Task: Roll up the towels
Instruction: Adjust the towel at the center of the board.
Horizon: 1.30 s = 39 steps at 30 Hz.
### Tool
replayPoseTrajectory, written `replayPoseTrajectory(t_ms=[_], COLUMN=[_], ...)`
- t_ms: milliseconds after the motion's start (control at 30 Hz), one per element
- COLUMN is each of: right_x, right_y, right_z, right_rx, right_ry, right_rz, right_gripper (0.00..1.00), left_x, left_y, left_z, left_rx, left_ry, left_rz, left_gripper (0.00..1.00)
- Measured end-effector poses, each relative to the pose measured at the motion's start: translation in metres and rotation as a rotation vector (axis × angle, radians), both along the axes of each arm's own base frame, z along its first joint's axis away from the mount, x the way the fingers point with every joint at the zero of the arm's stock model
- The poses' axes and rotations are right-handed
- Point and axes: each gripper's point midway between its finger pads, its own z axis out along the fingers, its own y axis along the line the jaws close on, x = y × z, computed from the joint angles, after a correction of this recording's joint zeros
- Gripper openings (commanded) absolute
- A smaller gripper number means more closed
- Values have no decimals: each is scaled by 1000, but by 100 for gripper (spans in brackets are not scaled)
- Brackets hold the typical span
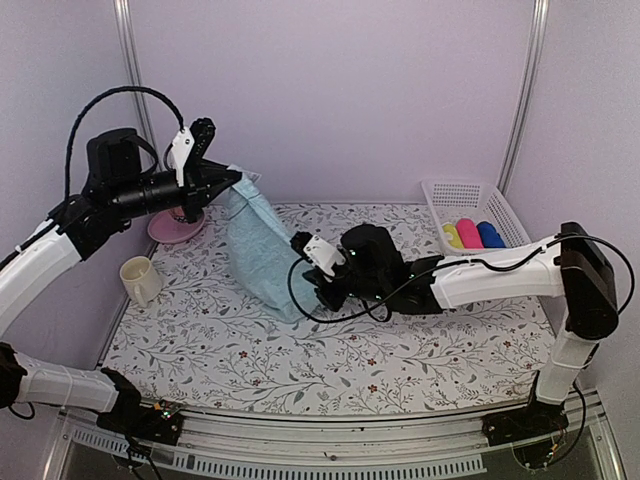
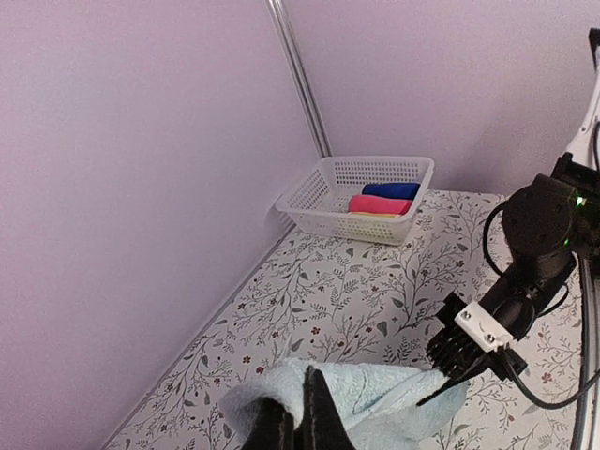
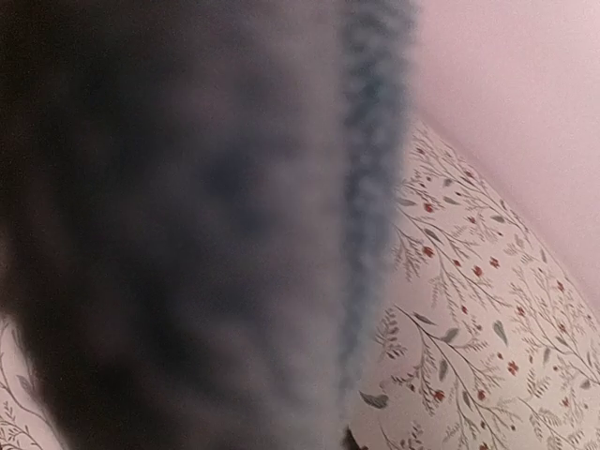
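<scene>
Top external view, largest first: floral-patterned table (image 1: pixel 330 370). Over its left-middle, pale aqua towel (image 1: pixel 258 250), lifted and hanging slantwise, lower end down near the tabletop. At far right, white basket (image 1: pixel 500 205). High at far left, left gripper (image 1: pixel 236 178), jaws together, pinching the aqua towel's top corner. Low near the middle, right gripper (image 1: pixel 312 292), clamped on that towel's lower edge. At far left, pink plate (image 1: pixel 175 228); nearer, cream cup (image 1: pixel 142 280). Inside the basket, royal blue towel (image 1: pixel 490 235), rolled, beside pink and yellow rolls.
</scene>
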Motion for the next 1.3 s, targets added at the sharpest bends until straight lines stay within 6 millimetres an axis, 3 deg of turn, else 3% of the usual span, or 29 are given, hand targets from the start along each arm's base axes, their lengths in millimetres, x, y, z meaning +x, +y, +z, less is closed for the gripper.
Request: replayPoseTrajectory(t_ms=[100, 133, 167, 200, 333, 433, 567, 700, 867, 1000, 1133, 1300], right_x=[14, 16, 20, 22, 30, 35, 35, 20, -26, -42, -44, -34], right_y=[-33, -41, -55, -61, -99, -115, -120, -100, -48, -38, -35, -12], right_z=[20, 31, 55, 66, 136, 159, 140, 100, 51, 18, 10, 17], right_rx=[-11, -4, 17, 34, 132, 166, 118, 58, 5, -59, -78, -57], right_ry=[-58, -78, -117, -134, -238, -279, -273, -203, -44, 31, 32, -33], right_rz=[-154, -188, -246, -272, -441, -522, -537, -378, 11, 106, 132, 170], right_gripper=[6, 12, 22, 25, 32, 34, 26, 24, 37, 63, 72, 76], left_x=[9, 12, 14, 16, 17, 13, 9, 10, 20, 18, 10, -3], left_y=[6, 9, 11, 13, 18, 25, 36, 42, 50, 51, 50, 43], left_z=[-4, -4, -2, 1, 21, 37, 50, 43, -2, -46, -71, -76], left_rx=[10, 10, 8, 4, -19, -41, -53, -29, 80, 184, 246, 240], left_ry=[4, 1, -5, -15, -52, -86, -127, -145, -123, -84, -60, -38], left_rz=[70, 93, 110, 128, 158, 181, 227, 259, 316, 302, 259, 181], left_gripper=[0, 0, 0, 0, 0, 0, 0, 0, 0, 0, 0, 0])
